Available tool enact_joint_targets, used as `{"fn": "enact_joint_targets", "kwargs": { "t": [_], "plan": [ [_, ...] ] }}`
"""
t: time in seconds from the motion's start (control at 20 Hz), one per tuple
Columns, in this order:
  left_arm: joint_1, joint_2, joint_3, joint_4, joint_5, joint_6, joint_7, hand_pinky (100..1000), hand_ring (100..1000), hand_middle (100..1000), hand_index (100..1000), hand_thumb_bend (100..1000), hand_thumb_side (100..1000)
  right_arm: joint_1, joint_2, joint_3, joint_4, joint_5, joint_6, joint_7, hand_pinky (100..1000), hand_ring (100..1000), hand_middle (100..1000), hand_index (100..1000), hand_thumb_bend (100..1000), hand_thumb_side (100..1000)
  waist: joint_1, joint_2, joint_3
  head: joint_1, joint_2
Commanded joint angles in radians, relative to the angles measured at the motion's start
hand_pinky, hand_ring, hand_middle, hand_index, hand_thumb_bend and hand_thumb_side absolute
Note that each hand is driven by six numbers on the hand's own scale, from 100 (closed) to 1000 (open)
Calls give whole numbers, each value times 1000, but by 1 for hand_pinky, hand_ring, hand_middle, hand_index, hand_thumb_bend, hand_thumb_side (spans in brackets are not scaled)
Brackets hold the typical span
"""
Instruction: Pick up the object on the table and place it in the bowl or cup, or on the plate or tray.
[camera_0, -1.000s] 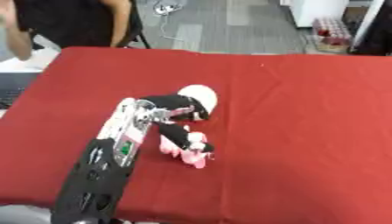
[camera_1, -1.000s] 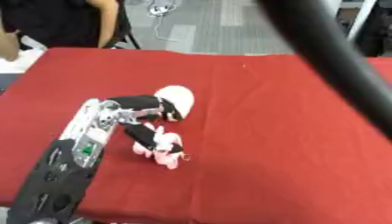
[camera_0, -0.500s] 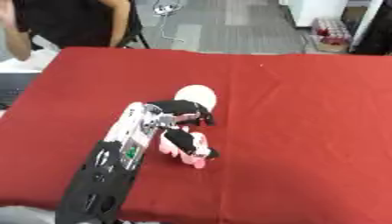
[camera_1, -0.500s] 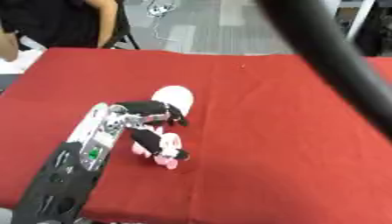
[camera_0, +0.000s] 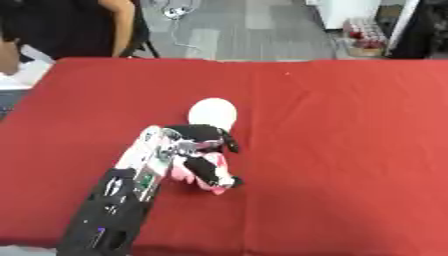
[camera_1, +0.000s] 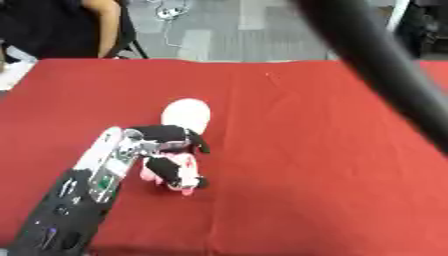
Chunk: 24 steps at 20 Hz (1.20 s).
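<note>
Since the earlier frames the left arm has moved a little downward in both views, though the head seems to have tilted as well, so part of that shift may be the camera's. Red cloth covers the table (camera_0: 350, 150) from edge to edge. On it, near the middle, lies a white round dish (camera_0: 213, 111), probably the plate or a shallow bowl meant to receive the load; it looks bare. Just this side of it the left hand (camera_0: 199, 150) comes in from the lower left on its black and silver forearm, fingers curled round a small pink object (camera_0: 203, 172), which sits at or just above the cloth and a little apart from the dish. Whether it is lifted clear I cannot tell. A dark blurred bar crossing the upper right of the right eye view may be the right arm; no right hand shows. By my reading the pickup is done or nearly so, and the placing remains: lift, carry over the rim, let go.
</note>
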Motion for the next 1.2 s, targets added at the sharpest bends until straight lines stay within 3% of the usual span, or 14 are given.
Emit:
{"fn": "enact_joint_targets", "kwargs": {
  "t": [0.05, 0.5, 0.85, 0.9, 0.95, 1.05, 1.2],
  "plan": [
    [5, 55, 18, 7, 19, -70, -57, 617, 751, 785, 881, 351, 780, 2, -13, -11, -14, 10, 0, -3, 477, 595, 808, 849, 100, 834, -4, -8, 2, -13, -3],
    [24, 141, 41, 32, 8, -58, -15, 641, 755, 788, 878, 389, 764, 11, -7, -8, -14, 34, 0, -7, 477, 595, 808, 850, 100, 832, -3, -2, 7, -9, -3],
    [24, 141, 39, 10, 4, -60, 7, 630, 747, 782, 874, 375, 753, 10, -9, -11, -14, 38, 0, -20, 477, 594, 808, 849, 100, 833, -4, -6, 7, -11, -3],
    [22, 141, 40, 2, 2, -58, 24, 532, 667, 727, 845, 279, 337, 9, -10, -12, -14, 39, 0, -21, 477, 594, 808, 849, 100, 833, -4, -6, 6, -13, -3],
    [23, 142, 41, -8, -6, -53, 56, 466, 619, 686, 823, 239, 100, 9, -11, -12, -14, 38, 0, -22, 477, 594, 808, 849, 100, 833, -4, -7, 6, -14, -3],
    [25, 143, 42, -30, -34, -38, 155, 327, 534, 599, 757, 266, 100, 8, -12, -13, -14, 38, 0, -24, 477, 594, 808, 849, 100, 833, -4, -7, 5, -16, -3],
    [29, 141, 31, -47, -75, -39, 321, 206, 458, 517, 684, 318, 100, 7, -12, -14, -14, 40, 0, -25, 477, 594, 808, 849, 100, 833, -3, -6, 3, -19, -3]
  ]
}}
